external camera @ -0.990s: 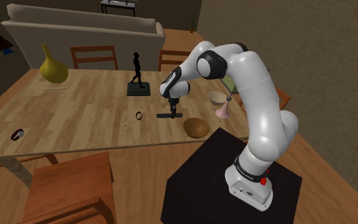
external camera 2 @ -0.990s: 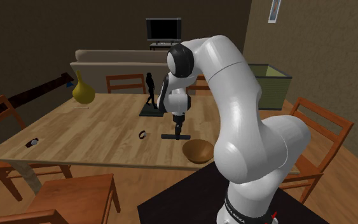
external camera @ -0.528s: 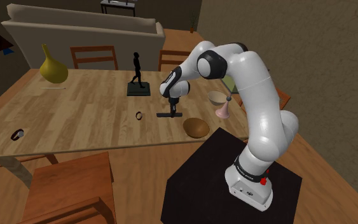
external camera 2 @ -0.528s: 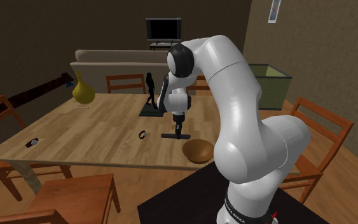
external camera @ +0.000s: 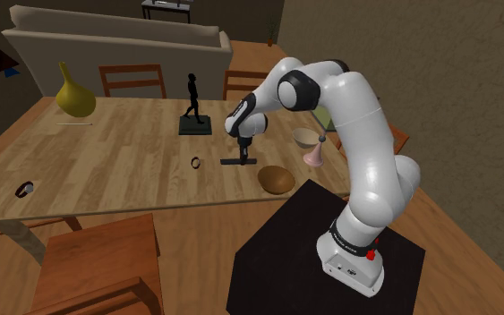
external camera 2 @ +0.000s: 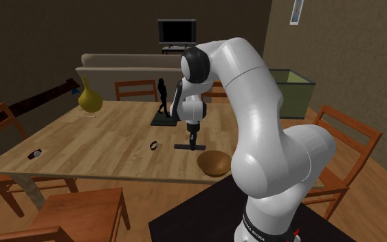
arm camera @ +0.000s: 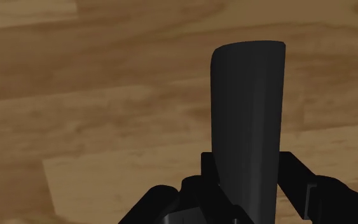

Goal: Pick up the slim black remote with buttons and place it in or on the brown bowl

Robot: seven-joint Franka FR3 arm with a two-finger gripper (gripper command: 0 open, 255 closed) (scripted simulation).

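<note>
Note that the hand (external camera: 243, 158) is closed on the slim black remote (external camera: 231, 163), clasping it at worktop (external camera: 115, 161) level. In the shoulder view, the brown bowl (external camera: 277, 179) sits near the remote, at its 4 o'clock.

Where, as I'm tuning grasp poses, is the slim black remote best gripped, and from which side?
Across its narrow width, about mid-length, from straight above. The remote lies flat on the table, long and slim, so only its long edges suit the tool, which clasps it that way.
</note>
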